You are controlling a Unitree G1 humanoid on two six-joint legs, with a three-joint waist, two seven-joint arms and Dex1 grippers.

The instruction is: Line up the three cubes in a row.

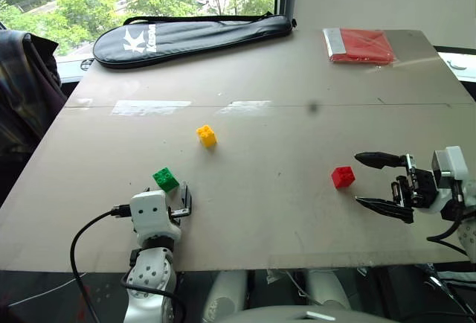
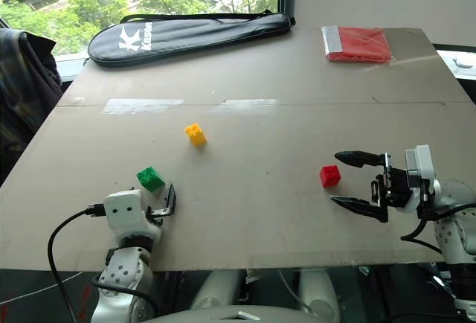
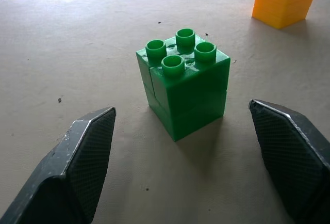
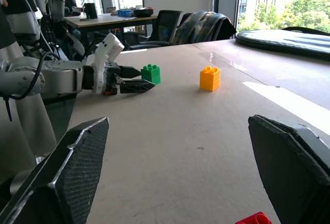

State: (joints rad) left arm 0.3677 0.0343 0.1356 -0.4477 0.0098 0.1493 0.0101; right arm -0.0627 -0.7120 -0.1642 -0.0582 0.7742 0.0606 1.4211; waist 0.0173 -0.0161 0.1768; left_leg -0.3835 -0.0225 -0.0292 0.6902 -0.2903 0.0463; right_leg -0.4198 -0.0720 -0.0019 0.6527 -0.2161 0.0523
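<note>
Progress: nothing lined up yet. Your three cubes sit scattered on the counter, no two touching, no row.
Green cube: near edge, on your left side, just ahead of the left claw. Wrist cam shows it upright, studs up, sitting between the two fingers but just beyond the tips, not touching either.
Yellow cube: mid-counter, farther in and a bit right of green, well apart from it.
Red cube: right side, about as near to you as green, well apart from the other two.
Left claw: spread wide, empty. Judging by the framing, you're set up for a grab on green, grab not made.
Right claw: wide open, empty, pointing in toward red from the right. Red sits well below the fingertips, no contact.
Done so far: approach only, left claw still moving in on green, right claw held high above the table.
Left to do: prob. all of it. At least one cube must move so the three share one line; green + red already sit roughly level, so yellow looks like the odd one out.
Other stuff: black racket bag and flat red packet at the far edge, well clear of the work area.
</note>
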